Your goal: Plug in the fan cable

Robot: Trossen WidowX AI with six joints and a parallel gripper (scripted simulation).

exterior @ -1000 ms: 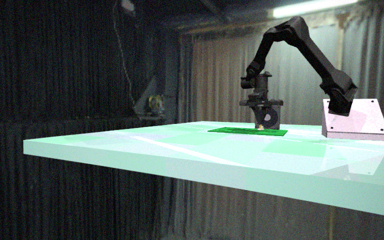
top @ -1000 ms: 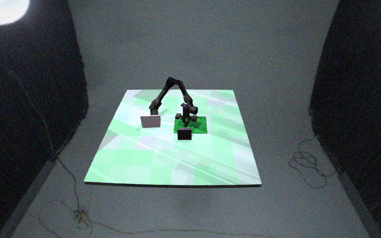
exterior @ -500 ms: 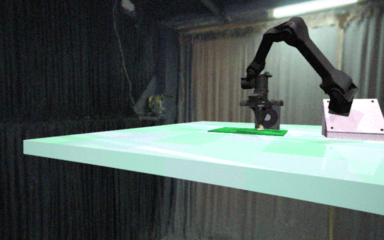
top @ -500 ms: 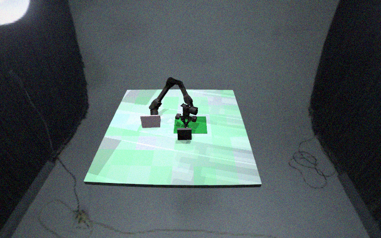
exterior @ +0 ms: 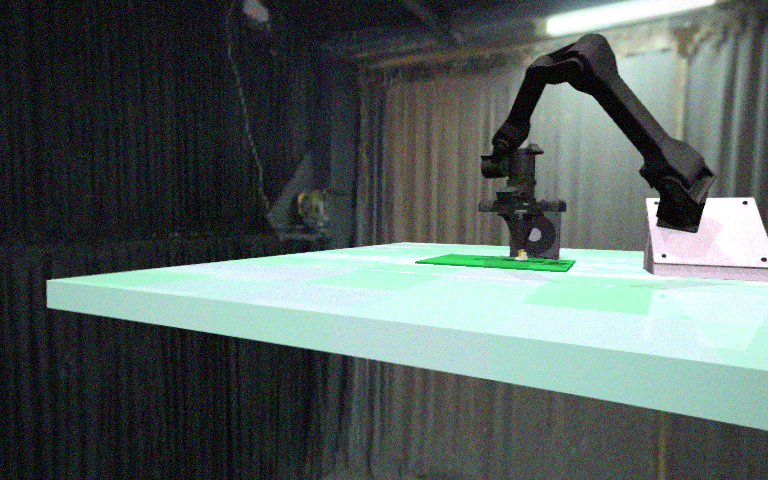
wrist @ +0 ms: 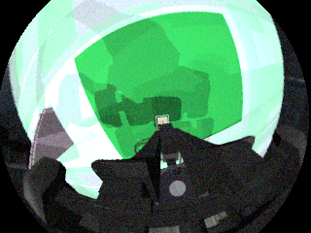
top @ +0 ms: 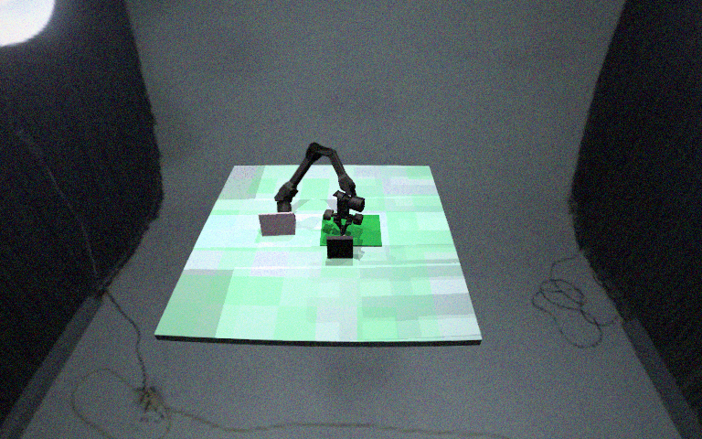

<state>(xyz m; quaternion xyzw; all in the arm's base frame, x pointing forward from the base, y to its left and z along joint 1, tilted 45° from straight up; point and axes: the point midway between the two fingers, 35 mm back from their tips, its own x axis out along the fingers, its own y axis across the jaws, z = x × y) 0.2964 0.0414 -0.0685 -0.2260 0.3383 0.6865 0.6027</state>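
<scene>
The green board (top: 368, 232) (exterior: 453, 260) (wrist: 209, 44) lies flat on the table. My gripper (top: 342, 233) (exterior: 521, 249) (wrist: 166, 132) points down, low over the board near its edge by the fan, shut on the fan's plug. The small tan and white plug and header (exterior: 521, 258) show together at the fingertips, too small to tell apart. A cream square outline (wrist: 162, 120) shows just beyond the fingertips in the wrist view. How deep the plug sits is hidden. The dark square fan (top: 340, 248) (exterior: 554, 226) stands upright beside the board. A thin dark cable loop (wrist: 141, 144) shows left of the fingers.
A pinkish slanted box (top: 278, 224) (exterior: 730, 240) (wrist: 48, 138) stands beside the arm's base, left of the board in the top view. The arm arches above the table (top: 248, 294) (exterior: 283, 305). Loose cables lie on the floor beyond the table's edges.
</scene>
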